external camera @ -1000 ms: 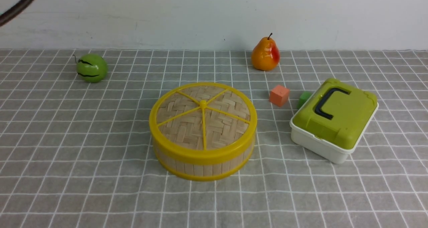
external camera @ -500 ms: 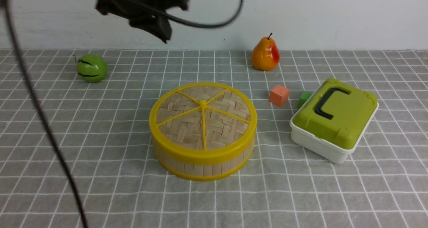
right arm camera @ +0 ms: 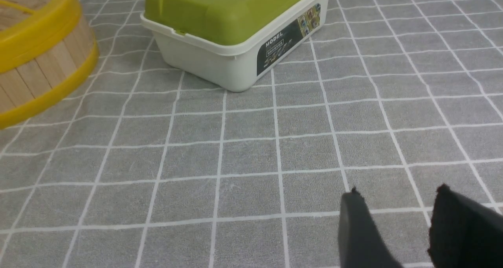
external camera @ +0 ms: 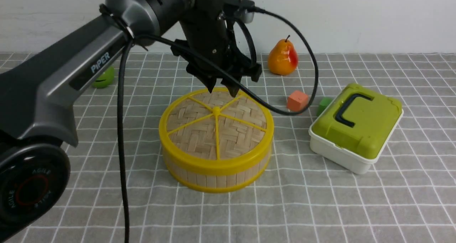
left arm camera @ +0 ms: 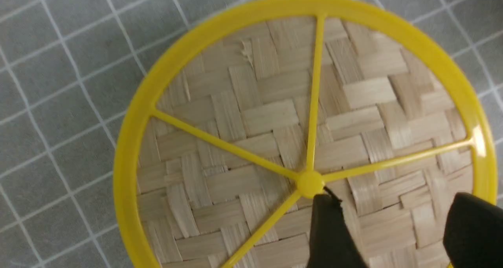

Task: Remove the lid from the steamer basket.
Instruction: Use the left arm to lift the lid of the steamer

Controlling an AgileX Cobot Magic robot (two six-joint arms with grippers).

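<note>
One grey checked cloth (external camera: pixel 356 207) is covering the whole table. One left arm (external camera: pixel 71 79), lettered "PIPER" along its link and "AGILE" round its base joint, is reaching across the middle. One steamer basket (external camera: pixel 213 175) is sitting at the centre of the cloth. The lid (external camera: pixel 213 132) is lying flush on top of it, not yet lifted. One white box (right arm camera: pixel 196 59) with a green top is standing to the basket's right, its side label reading "MODEL". One left gripper (external camera: pixel 221 91) is hanging over the far part of the lid with its jaws spread. Both fingertips are still in the air short of the central knob (left arm camera: pixel 310 183), probably lining up a pinch there. One right gripper (right arm camera: pixel 399 197) is idling low over bare cloth, its jaws likewise apart.
</note>
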